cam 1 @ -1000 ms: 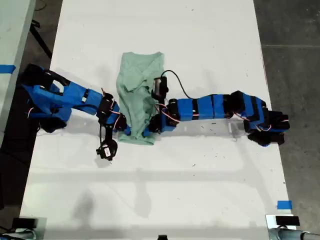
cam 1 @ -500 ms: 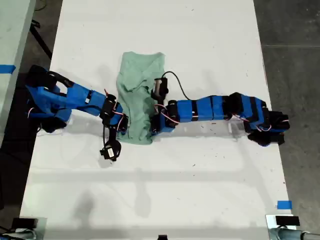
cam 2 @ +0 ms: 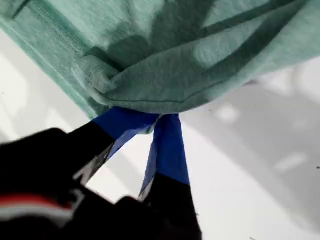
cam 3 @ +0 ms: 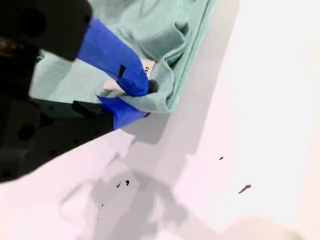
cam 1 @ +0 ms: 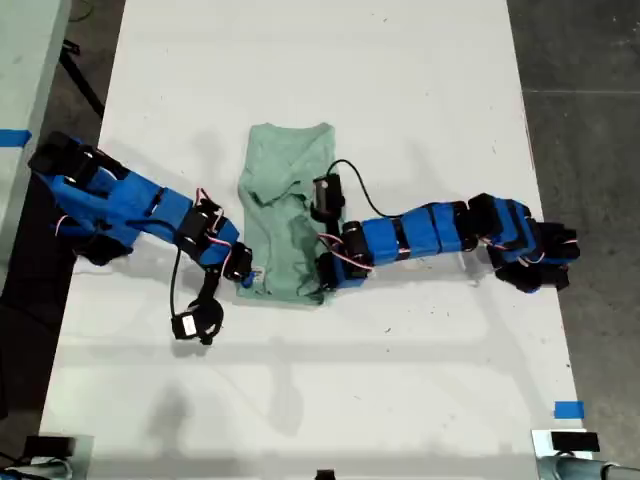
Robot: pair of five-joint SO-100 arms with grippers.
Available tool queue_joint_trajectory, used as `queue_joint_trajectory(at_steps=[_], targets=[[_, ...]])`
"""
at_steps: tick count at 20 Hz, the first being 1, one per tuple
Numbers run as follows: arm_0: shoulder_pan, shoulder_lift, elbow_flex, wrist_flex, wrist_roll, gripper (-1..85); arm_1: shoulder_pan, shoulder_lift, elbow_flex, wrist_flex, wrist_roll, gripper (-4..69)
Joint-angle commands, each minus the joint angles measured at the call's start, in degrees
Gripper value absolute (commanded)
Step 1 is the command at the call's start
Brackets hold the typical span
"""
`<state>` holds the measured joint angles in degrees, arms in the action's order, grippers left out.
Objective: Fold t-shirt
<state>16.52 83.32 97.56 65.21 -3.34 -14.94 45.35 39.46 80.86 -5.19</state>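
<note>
No readable text anywhere

- The t-shirt (cam 1: 285,220) lies on the table (cam 1: 400,80), midway between its two long edges.
- One arm (cam 1: 130,205) reaches in over the table edge at the exterior view's left, another arm (cam 1: 440,230) over the opposite edge.
- Both meet the t-shirt's hem corners, one each side.
- My first hand (cam 2: 146,121) sits at one hem corner, my second hand (cam 3: 137,100) at another.

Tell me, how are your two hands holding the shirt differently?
My first hand has its fingertips hidden under a bunched fold of the shirt; my second hand shows its tips, pinching a corner beside a white label. Both are shut on the shirt.
</note>
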Motion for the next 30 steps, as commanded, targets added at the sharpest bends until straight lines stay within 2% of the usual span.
queue_joint_trajectory(at_steps=[1, 6, 8, 13, 18, 25, 30], targets=[[5.6, 3.7, -3.4, 1.8, -2.1, -0.1, -3.8, 7.0, -0.4, 3.4, 2.6, -1.4], [5.8, 2.7, -6.7, 2.4, -2.1, -0.1, -2.7, 11.3, 0.2, 2.5, 3.6, -1.4], [3.2, 3.6, -7.6, 4.9, -0.9, -0.1, -0.4, 12.3, 1.0, 1.8, 2.3, -1.4], [-13.3, 5.5, -13.4, 14.2, 10.1, -0.1, 9.9, 14.9, 4.0, -1.0, -7.5, -1.4], [-29.1, 3.5, -19.2, 18.8, 21.4, -0.1, 22.4, 16.5, 4.1, -1.1, -18.0, -1.4], [-44.3, -0.3, -21.3, 18.6, 29.4, -0.1, 34.4, 15.8, 4.1, -4.2, -26.5, -1.4], [-47.5, -6.1, -26.2, 18.8, 31.5, -0.1, 37.0, 13.7, 3.5, -7.1, -28.2, -1.4]])
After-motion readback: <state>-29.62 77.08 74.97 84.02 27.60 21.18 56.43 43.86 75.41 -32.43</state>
